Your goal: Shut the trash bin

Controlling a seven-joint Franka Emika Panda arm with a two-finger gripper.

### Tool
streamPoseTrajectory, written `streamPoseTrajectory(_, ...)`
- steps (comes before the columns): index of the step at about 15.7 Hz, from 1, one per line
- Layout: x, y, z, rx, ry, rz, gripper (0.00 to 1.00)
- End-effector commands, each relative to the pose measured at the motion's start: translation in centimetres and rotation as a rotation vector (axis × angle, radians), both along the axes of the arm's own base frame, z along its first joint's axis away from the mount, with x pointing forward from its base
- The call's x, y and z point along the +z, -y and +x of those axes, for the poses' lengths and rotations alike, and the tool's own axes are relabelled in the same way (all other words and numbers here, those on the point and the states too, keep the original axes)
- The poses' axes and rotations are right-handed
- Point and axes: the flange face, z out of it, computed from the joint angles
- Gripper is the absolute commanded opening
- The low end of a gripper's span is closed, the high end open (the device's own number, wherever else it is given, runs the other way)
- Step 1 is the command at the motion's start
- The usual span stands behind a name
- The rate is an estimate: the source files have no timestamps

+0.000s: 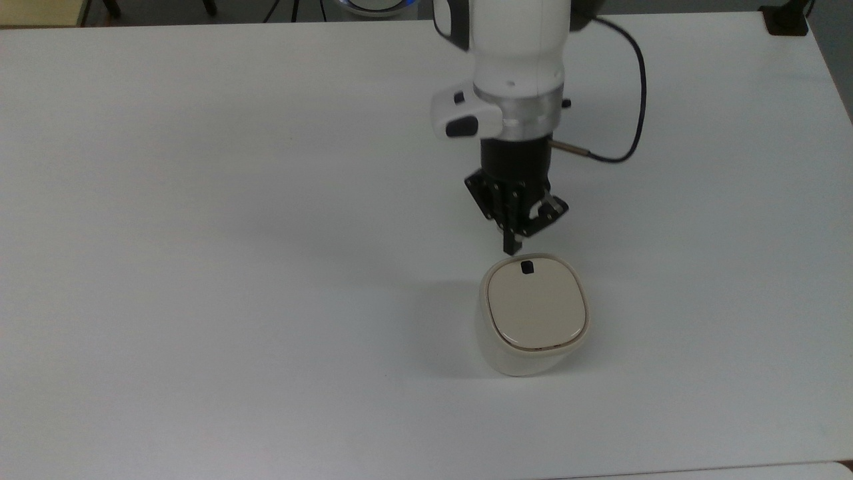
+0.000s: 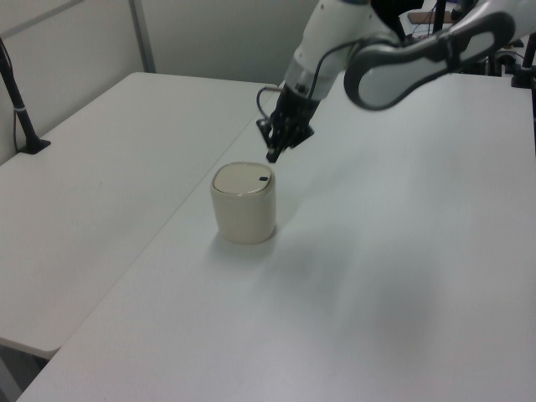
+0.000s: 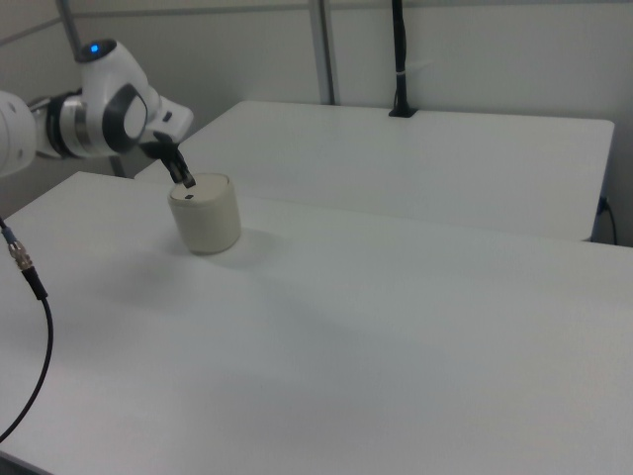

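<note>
Top view: the bin [image 1: 532,313] is sitting on the desk [image 1: 200,233] with its lid lying flush, so it is looking closed; the pincer [image 1: 510,248], fingers pressed together and gripping nothing, is hanging just beyond the rim. Left view: pincer [image 2: 272,156] is hovering apart above the cream bin [image 2: 243,203], black mark showing. Right view: bin [image 3: 205,213] is standing near the desk's far edge

Desk [image 1: 200,267]: plain white, matte surface. One item stands directly on it, the trash bin [image 1: 532,313], cream-white, upright, lid flat. It sits nearer the top view's bottom edge, well apart from all corners.
</note>
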Motion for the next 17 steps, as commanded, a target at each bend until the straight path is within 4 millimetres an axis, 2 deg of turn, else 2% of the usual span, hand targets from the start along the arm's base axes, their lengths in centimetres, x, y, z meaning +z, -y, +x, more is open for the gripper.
streamPoseTrajectory(1,7.2,3.5,-4.1,0.059,-0.087,-0.062,0.01)
streamPoseTrajectory(2,8.5,4.4,-5.2,0.082,-0.119,-0.081,0.14)
streamPoseTrajectory(4,11.5,6.4,-7.8,0.109,-0.193,-0.089,0.82)
streamPoseTrajectory(5,12.9,7.2,-9.1,0.118,-0.222,-0.082,1.0)
streamPoseTrajectory(9,14.6,9.7,-14.0,0.318,-0.341,-0.13,1.0)
streamPoseTrajectory(12,15.9,13.2,-16.5,0.457,-0.331,-0.108,1.0)
streamPoseTrajectory(14,16.5,16.1,-17.3,0.51,-0.339,-0.113,1.0)
streamPoseTrajectory(17,17.0,19.0,-16.3,0.522,-0.318,-0.133,1.0)
